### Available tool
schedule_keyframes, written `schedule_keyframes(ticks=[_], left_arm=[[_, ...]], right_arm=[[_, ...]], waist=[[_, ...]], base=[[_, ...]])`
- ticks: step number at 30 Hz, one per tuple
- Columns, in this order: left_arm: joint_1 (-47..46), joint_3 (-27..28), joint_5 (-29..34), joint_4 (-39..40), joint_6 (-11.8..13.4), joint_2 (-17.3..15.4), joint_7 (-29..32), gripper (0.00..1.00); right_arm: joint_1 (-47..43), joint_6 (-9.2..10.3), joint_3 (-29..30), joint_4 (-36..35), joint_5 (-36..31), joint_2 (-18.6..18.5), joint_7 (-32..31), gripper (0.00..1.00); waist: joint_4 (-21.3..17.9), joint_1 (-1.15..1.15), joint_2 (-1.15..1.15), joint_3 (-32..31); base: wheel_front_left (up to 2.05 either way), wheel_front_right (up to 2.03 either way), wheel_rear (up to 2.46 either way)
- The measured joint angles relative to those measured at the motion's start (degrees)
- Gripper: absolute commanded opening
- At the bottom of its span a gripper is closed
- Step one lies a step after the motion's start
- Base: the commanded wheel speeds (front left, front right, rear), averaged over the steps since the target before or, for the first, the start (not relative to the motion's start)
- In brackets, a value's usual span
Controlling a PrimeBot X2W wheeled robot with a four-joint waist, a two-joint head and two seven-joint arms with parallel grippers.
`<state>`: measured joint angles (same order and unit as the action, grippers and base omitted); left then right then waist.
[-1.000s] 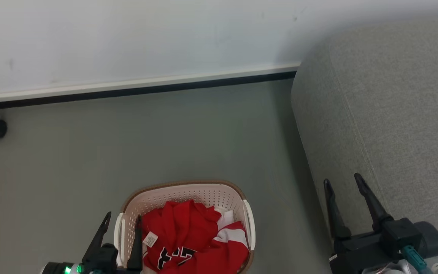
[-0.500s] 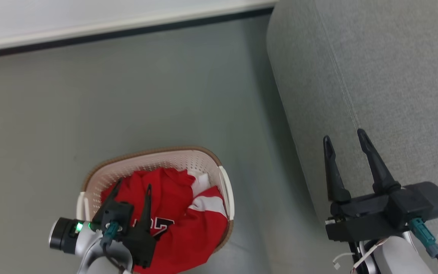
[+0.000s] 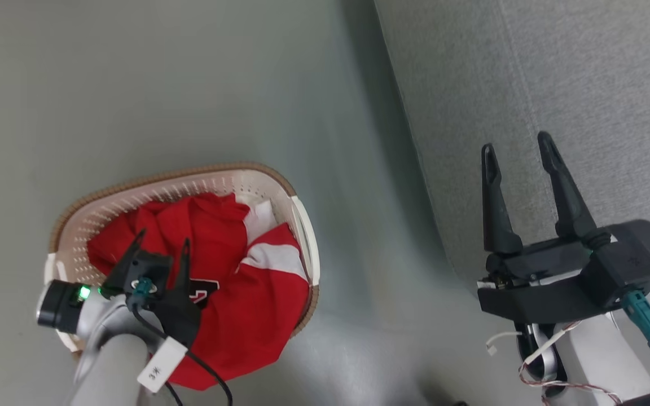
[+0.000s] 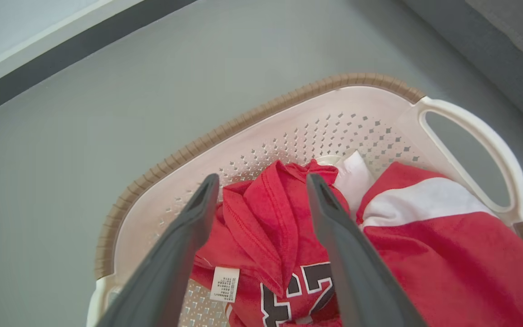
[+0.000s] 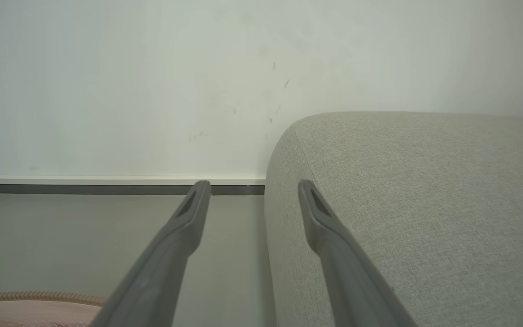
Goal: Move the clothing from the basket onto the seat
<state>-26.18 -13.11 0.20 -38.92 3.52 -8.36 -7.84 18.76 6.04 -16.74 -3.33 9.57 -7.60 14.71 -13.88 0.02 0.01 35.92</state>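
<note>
The cream basket [image 3: 201, 179] with its brown rim stands on the floor at the lower left, and its far wall [image 4: 288, 136] faces the left wrist camera. Inside lie a crumpled red jersey [image 3: 201, 225] [image 4: 266, 222] with black white-edged lettering and a red garment with a broad white stripe [image 3: 271, 265] [image 4: 425, 202]. My left gripper [image 3: 162, 243] [image 4: 261, 181] hangs open just above the jersey, its fingers either side of a raised fold. Open and holding nothing, my right gripper [image 3: 517, 148] [image 5: 252, 184] hovers over the left edge of the grey seat [image 3: 556, 84] [image 5: 425, 190].
Grey floor [image 3: 161, 84] surrounds the basket, with a strip of floor between it and the seat. In the right wrist view a white wall [image 5: 152, 81] with a dark-edged skirting [image 5: 84, 185] stands behind the seat. A white tag [image 3: 154, 369] hangs on the left arm's cable.
The head camera has tilted down, so wall and skirting left its view. My left gripper has come in over the basket, above the jersey. The right gripper stays open over the seat's edge.
</note>
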Motion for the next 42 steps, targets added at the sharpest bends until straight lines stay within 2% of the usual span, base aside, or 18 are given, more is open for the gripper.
schedule_keyframes(ticks=[11,19,27,37,38,40,42], left_arm=[[-8.0,1.6,0.3,-3.0,0.1,-2.3,1.2,1.0],[-11.3,2.7,0.3,-6.5,0.9,-2.9,1.1,1.0],[-14.2,3.6,1.6,-8.6,2.6,-3.8,-0.7,1.0],[-16.2,4.9,3.2,-12.1,3.1,-4.4,-1.1,1.0],[-16.3,4.9,3.3,-12.4,3.1,-4.4,-1.1,0.95],[-16.6,5.0,3.4,-13.2,3.1,-4.3,-1.1,0.47],[-17.0,5.0,3.4,-13.9,3.1,-4.3,-1.1,0.23]], right_arm=[[5.3,-0.01,0.7,-2.1,-0.6,1.1,0.0,1.0],[8.3,-0.1,0.9,-1.0,-1.1,1.9,0.0,1.0],[9.0,-0.49,0.9,0.2,-1.1,2.3,0.0,1.0],[9.5,-0.83,0.6,1.6,-1.1,2.9,0.0,1.0],[9.5,-0.83,0.6,1.8,-1.1,3.0,0.0,1.0],[9.6,-0.83,0.6,2.0,-1.1,3.1,0.0,1.0],[9.8,-0.86,0.6,2.3,-1.1,3.2,0.0,1.0]], waist=[[-1.5,0.0,0.0,9.7],[-2.2,-0.01,0.0,15.4],[-2.9,-0.02,-0.01,17.6],[-3.9,-0.01,0.0,18.6],[-4.0,-0.02,-0.01,18.7],[-4.2,-0.02,-0.01,18.7],[-4.3,-0.01,-0.01,18.7]], base=[[0.0,0.0,0.0],[0.0,0.0,0.0],[0.0,0.0,0.0],[0.0,0.0,0.0],[0.0,0.0,0.0],[0.0,0.0,0.0],[0.0,0.0,0.0]])
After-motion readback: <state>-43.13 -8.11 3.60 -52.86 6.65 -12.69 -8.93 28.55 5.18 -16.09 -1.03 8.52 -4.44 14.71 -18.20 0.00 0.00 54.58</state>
